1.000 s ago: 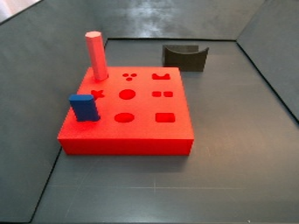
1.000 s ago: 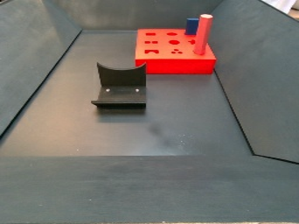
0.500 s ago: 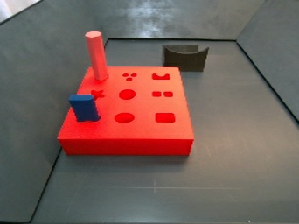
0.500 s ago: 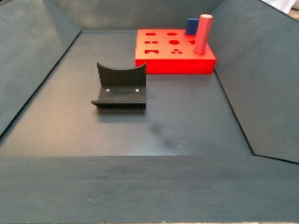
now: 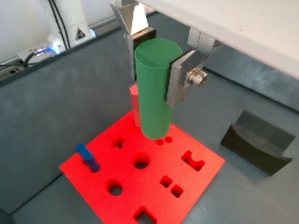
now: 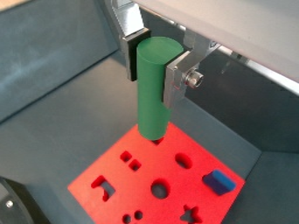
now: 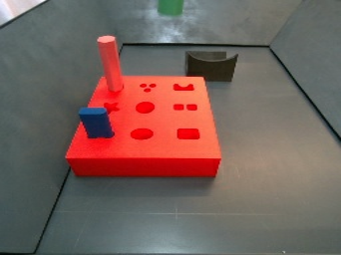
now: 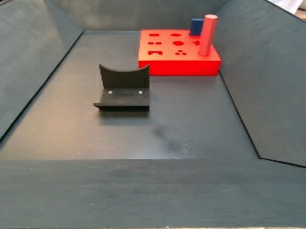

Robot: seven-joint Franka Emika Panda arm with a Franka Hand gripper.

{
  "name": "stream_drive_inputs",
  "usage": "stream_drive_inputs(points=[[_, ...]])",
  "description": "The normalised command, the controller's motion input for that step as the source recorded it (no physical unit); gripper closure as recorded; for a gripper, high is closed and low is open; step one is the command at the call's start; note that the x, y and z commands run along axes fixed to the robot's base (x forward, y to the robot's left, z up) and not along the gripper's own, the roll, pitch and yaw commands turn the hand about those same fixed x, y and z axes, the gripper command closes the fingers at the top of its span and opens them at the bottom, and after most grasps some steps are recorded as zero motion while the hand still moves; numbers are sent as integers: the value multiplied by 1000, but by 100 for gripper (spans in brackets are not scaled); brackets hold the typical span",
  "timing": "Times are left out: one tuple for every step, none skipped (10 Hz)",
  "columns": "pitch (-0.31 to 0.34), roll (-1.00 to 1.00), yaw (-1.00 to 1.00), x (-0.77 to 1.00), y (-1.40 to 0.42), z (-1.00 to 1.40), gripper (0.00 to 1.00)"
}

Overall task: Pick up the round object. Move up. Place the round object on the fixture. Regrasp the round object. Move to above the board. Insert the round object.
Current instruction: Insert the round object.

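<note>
The round object, a smooth green peg [image 5: 156, 87] [image 6: 155, 87], hangs upright above the red board [image 5: 126, 175] [image 6: 146, 171] in both wrist views. My gripper [image 5: 156, 66] [image 6: 156, 66] is shut on the peg's upper part, one silver finger on each side. In a side view only the peg's lower end [image 7: 170, 6] shows at the top edge, high above the board [image 7: 147, 149]; the gripper is out of frame there. The dark fixture [image 7: 210, 65] [image 8: 122, 87] [image 5: 260, 140] stands bare on the floor, apart from the board [image 8: 180, 63].
A tall salmon-red peg [image 7: 108, 63] [image 8: 207, 31] and a short blue block [image 7: 95, 122] [image 8: 194, 26] [image 5: 86, 157] [image 6: 218, 181] stand in the board's holes along one side. Several other shaped holes are open. Grey walls enclose the floor.
The green peg's lower end has come into a side view at its top edge; earlier it was out of frame. Board, fixture, red peg and blue block have not moved.
</note>
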Motion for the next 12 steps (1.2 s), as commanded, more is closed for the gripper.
stream_drive_inputs(points=[[-40, -349, -86, -203, 577, -517, 100], [-103, -316, -63, -323, 434, -574, 100], [-100, -136, 0, -66, 151, -660, 100], [-96, -37, -49, -140, 0, -677, 100], [-187, -1, -69, -117, -54, -669, 100], [-256, 0, -20, -106, -74, -603, 100], [-190, 24, 0, -23, -109, -523, 100], [-166, 0, -17, -71, -63, -520, 100], [-180, 3, -23, -71, -100, -594, 100], [-274, 0, -26, -166, -74, -554, 100], [-246, 0, -9, -171, -17, -597, 100], [-216, 13, 0, -246, -51, -600, 100]])
